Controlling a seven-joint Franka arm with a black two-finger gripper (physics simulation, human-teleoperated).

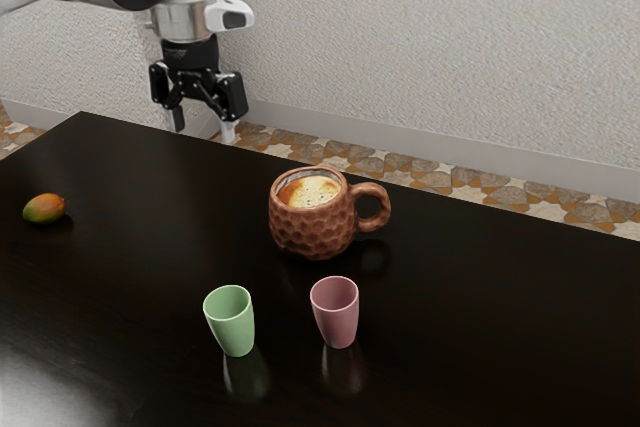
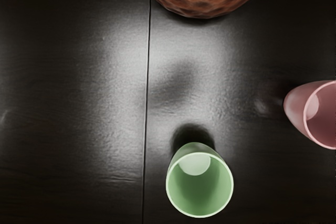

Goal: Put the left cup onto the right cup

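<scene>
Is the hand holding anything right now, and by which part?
Nothing is held. The hand hangs open and empty in the air, apart from the green cup and the pink cup.

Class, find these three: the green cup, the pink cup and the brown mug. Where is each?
green cup [image 1: 230,325]: exterior view, on its outer wall.
pink cup [image 1: 334,317]: exterior view, on its outer wall.
brown mug [image 1: 310,229]: exterior view, on its dimpled side.
</scene>
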